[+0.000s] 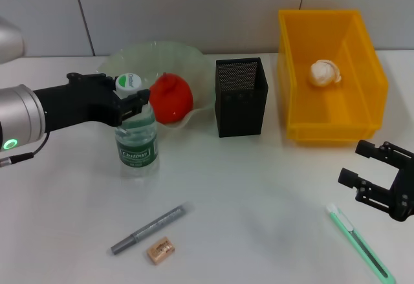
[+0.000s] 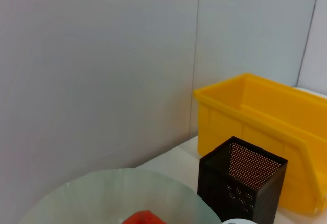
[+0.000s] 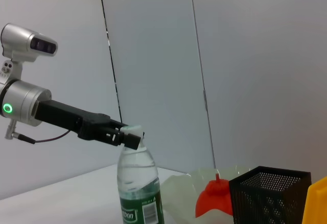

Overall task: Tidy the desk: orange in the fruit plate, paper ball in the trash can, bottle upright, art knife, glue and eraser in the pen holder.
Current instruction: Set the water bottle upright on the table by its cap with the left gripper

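Observation:
The clear water bottle point(image 1: 136, 145) with a green label stands upright on the table; it also shows in the right wrist view point(image 3: 137, 183). My left gripper point(image 1: 131, 93) is shut on its white cap. The orange point(image 1: 171, 98) lies in the glass fruit plate point(image 1: 126, 59). The paper ball point(image 1: 325, 73) lies in the yellow bin point(image 1: 362, 70). The black mesh pen holder point(image 1: 241, 96) stands between plate and bin. The green art knife point(image 1: 359, 242), the grey glue stick point(image 1: 149, 229) and the tan eraser point(image 1: 160, 250) lie on the table. My right gripper point(image 1: 381, 177) is open, above the knife.
The left wrist view shows the plate point(image 2: 102, 198), the orange's top point(image 2: 145, 217), the pen holder point(image 2: 240, 183) and the bin point(image 2: 265, 132) against a grey wall. The right wrist view shows the orange point(image 3: 214, 198) and pen holder point(image 3: 268, 196).

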{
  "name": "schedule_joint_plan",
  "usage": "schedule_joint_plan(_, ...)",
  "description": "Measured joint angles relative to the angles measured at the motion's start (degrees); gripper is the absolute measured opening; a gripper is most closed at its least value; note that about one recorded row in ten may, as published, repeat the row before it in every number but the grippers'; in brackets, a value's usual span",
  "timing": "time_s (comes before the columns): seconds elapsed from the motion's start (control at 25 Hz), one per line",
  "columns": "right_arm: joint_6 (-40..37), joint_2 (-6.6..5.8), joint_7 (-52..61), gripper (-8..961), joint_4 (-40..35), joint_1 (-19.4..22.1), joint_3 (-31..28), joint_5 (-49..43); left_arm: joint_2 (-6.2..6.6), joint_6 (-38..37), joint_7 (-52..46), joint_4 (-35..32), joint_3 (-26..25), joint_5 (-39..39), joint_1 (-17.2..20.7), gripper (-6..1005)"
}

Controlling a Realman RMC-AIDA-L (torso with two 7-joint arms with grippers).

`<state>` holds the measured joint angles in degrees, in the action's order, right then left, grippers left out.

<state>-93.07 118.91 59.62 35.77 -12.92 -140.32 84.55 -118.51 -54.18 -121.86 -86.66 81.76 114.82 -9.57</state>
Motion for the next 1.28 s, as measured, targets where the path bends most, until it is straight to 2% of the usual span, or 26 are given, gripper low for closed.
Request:
schedule_joint_plan(0.36, -0.06, 0.00, -0.18, 691, -0.03, 0.06, -0.09, 0.00, 0.01, 0.09, 0.44, 0.44, -1.35, -2.83, 0.21, 449)
schedule_joint_plan(0.56, -0.09, 0.02, -0.20, 691, -0.12, -0.01, -0.11, 0.00, 0.03, 0.16, 0.59, 0.48, -1.35, -2.63, 0.24, 688)
schedule_joint_plan(0.64, -0.09, 0.06, -0.21, 690, -0.16, 0.00, -0.03, 0.00, 0.03, 0.11, 1.35, 0.41, -1.45, -2.85, 0.30, 812)
schedule_joint_plan(0.92, -0.09, 0.09, -0.21, 689, -0.18, 0.01, -0.03, 0.00, 0.03, -0.56, 2.25, -0.02, -1.52, -3.05, 0.34, 812)
schedule_joint_plan(1.04, -0.07, 0.09, -0.20, 689, -0.18, 0.01, 0.01, 0.00, 0.09, -1.29, 5.21, -0.17, -2.26, -7.33, 0.34, 812)
schedule_joint_plan(1.16, -0.05, 0.09, -0.20, 689, -0.17, 0.02, 0.06, 0.00, 0.09, -1.29, 5.21, -0.17, -2.26, -7.33, 0.34, 812)
schedule_joint_plan(1.2, -0.05, 0.09, -0.21, 689, -0.18, 0.06, 0.09, 0.00, 0.15, -3.16, 6.57, -0.15, -4.73, -10.84, -0.01, 812)
schedule_joint_plan(1.28, -0.03, 0.09, -0.25, 689, -0.17, 0.14, 0.13, -0.01, 0.20, -5.91, 7.64, 0.35, -7.00, -12.42, -0.92, 812)
